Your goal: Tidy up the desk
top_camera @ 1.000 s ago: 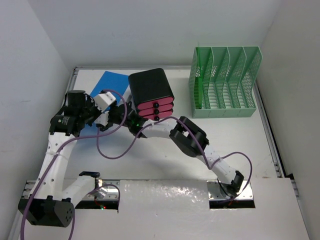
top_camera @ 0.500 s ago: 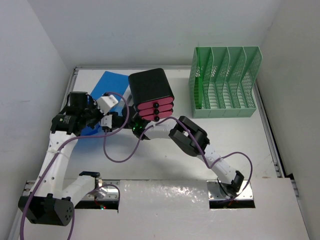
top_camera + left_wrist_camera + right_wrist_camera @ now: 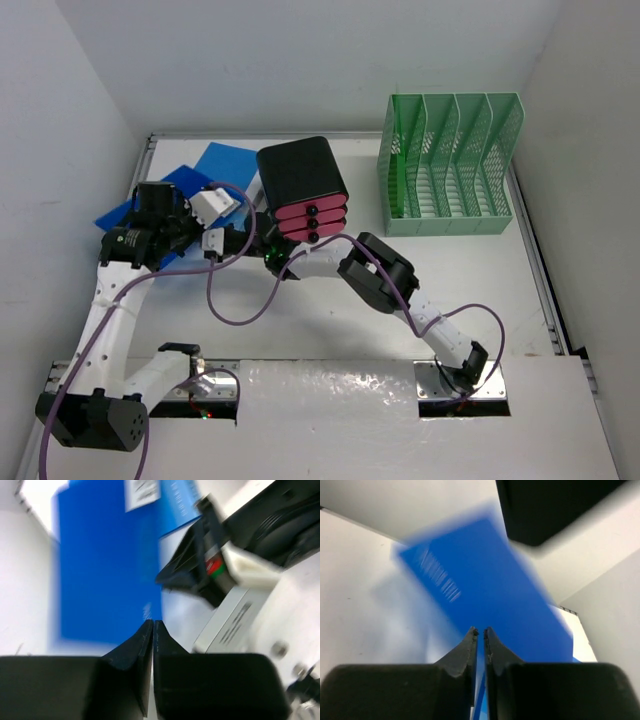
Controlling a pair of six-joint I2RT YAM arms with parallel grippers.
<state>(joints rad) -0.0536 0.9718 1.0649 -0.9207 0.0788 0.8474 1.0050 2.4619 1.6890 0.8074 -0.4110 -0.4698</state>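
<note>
Top external: right arm (image 3: pixel 378 272) stretched across desk (image 3: pixel 480 285) leftward.

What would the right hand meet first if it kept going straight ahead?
The blue folder: it lies just beyond the right hand and apparently isn't pinched in it, though blur hides depth.

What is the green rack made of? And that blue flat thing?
The green file rack looks like mesh, metal or plastic: tiny holes all over, matte colour. The blue sheet looks like thin card or plastic: flat, smooth, with white print.
</note>
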